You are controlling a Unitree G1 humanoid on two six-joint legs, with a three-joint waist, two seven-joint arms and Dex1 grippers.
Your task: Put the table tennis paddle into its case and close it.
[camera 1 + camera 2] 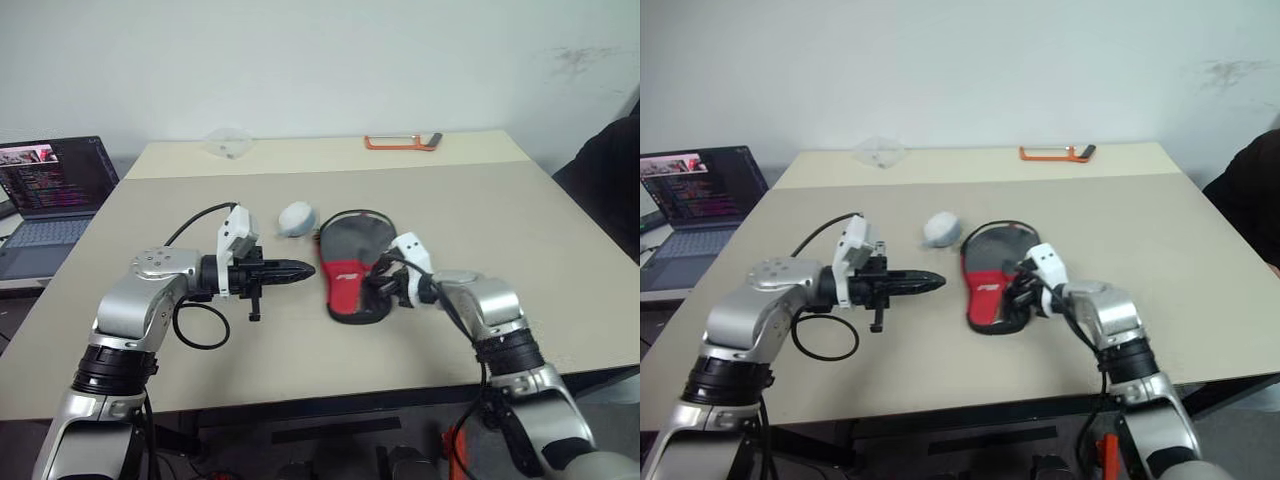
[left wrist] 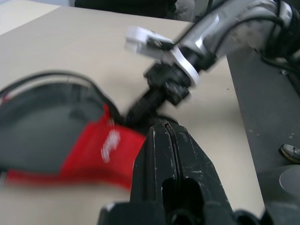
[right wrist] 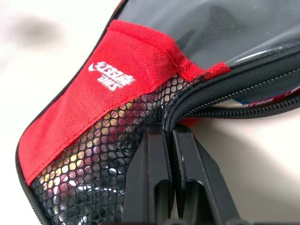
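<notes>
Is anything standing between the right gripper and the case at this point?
Nothing visible. The right gripper is already at the case, jaws shut against its zipper edge beside the mesh. The white ball lies off to the case's side.

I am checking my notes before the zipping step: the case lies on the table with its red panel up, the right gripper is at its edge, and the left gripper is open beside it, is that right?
One detail is off: the left gripper is shut, its two black fingers pressed together, as the left wrist view shows. The case does lie on the table, red panel up, with the right gripper at its zip edge.
</notes>
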